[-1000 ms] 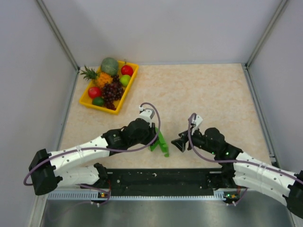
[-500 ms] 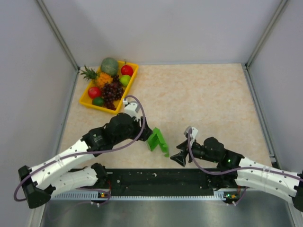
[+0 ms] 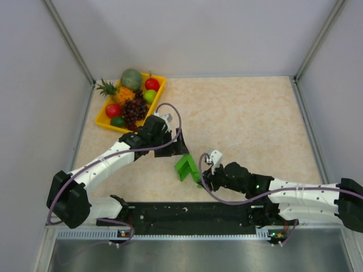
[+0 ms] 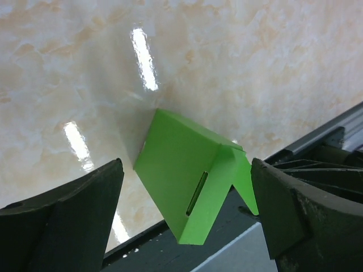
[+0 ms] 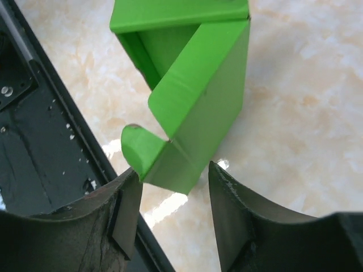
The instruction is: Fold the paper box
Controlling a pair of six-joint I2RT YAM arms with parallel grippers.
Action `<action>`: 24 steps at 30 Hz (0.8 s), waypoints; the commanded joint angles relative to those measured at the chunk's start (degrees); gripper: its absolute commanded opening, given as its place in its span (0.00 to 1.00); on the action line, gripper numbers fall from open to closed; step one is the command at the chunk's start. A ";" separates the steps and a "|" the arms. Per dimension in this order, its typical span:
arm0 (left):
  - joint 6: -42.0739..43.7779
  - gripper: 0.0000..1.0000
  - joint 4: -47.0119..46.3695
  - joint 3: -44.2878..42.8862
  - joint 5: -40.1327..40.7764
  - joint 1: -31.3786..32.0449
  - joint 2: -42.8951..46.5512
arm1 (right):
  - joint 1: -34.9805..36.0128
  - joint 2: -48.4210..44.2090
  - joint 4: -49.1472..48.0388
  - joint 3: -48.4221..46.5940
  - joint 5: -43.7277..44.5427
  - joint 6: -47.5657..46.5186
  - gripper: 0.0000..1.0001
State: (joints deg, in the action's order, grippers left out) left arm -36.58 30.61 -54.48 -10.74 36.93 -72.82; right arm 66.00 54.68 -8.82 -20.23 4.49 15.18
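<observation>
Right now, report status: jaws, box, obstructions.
Left gripper jaws open, off paper box. Right gripper jaws open around its corner. Box partly folded, flap loose. No obstruction.

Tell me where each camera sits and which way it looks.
Top external: above, behind the arms, looking down at the table; both arms, left pincer, right pincer show.
Left wrist: on the left arm, looking past its two fingers at the paper box.
Right wrist: on the right arm, looking between its fingers at the box's open end.
All three see the green box.
</observation>
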 commanded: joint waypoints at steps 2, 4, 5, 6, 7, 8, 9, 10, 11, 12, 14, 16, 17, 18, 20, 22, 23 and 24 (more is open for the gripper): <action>-7.27 0.98 -14.50 6.13 -16.40 -6.34 -0.40 | 1.42 1.31 -3.92 -2.54 7.19 -2.00 0.38; -9.99 0.98 -19.17 8.50 -17.38 -6.25 -0.05 | 1.33 1.49 -3.84 -2.71 7.46 -3.31 0.21; -11.22 0.98 -20.58 9.47 -17.38 -6.17 0.65 | 1.33 1.57 -4.01 -2.97 7.03 -4.10 0.17; -14.02 0.98 -22.33 11.48 -17.82 -6.17 0.83 | 1.33 1.66 -4.19 -3.06 6.67 -5.50 0.16; -15.44 0.98 -25.13 12.28 -18.78 -5.99 1.01 | 1.41 1.84 -4.10 -3.32 6.41 -6.38 0.16; -16.76 0.98 -25.94 12.90 -18.88 -5.82 1.01 | 1.42 2.27 -3.84 -4.37 5.88 -7.26 0.15; -19.12 0.98 -26.82 13.78 -19.05 -5.47 1.10 | 1.42 3.67 -2.71 -5.25 5.62 -8.84 0.15; -20.28 0.98 -27.96 14.13 -18.97 -4.77 1.18 | 1.33 4.47 -2.26 -6.04 5.70 -9.72 0.11; -21.42 0.98 -28.76 14.57 -18.62 -4.41 1.79 | 1.41 5.43 -1.82 -7.44 5.01 -10.51 0.08; -23.26 0.98 -29.46 15.45 -18.18 -3.71 2.41 | 1.42 7.10 -1.12 -8.33 5.00 -11.65 0.06; -24.41 0.98 -29.38 15.63 -15.64 -3.18 4.08 | 1.41 8.16 -0.41 -9.82 6.22 -12.19 0.05; -25.55 0.98 -29.55 15.72 -15.10 -2.04 4.70 | 1.42 8.95 -0.50 -10.62 6.32 -13.16 0.05; -27.04 0.98 -29.99 15.72 -14.58 -1.51 4.88 | 1.42 9.31 -0.41 -11.67 5.80 -13.25 0.05; -27.93 0.98 -30.17 16.24 -14.31 -0.38 4.96 | 1.42 9.83 -0.41 -12.28 5.27 -13.51 0.05; -30.47 0.98 -33.04 16.68 -13.78 0.34 5.05 | 2.82 11.24 -0.23 -13.78 5.79 -13.86 0.02; -31.36 0.96 -35.08 17.74 -13.52 0.51 5.05 | 3.78 12.20 -0.76 -13.96 7.10 -14.39 0.02; -31.88 0.94 -35.62 18.00 -13.52 0.51 4.70 | 4.48 12.38 -1.28 -13.79 7.98 -14.48 0.02; -31.98 0.92 -37.53 18.44 -13.78 0.43 4.61 | 4.75 12.56 -1.29 -13.79 8.77 -14.65 0.02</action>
State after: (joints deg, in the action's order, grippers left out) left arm -64.03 1.96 -37.39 -23.55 36.62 -68.99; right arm 68.31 66.08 -7.09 -31.24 11.09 2.48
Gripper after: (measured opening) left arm 0.954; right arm 0.024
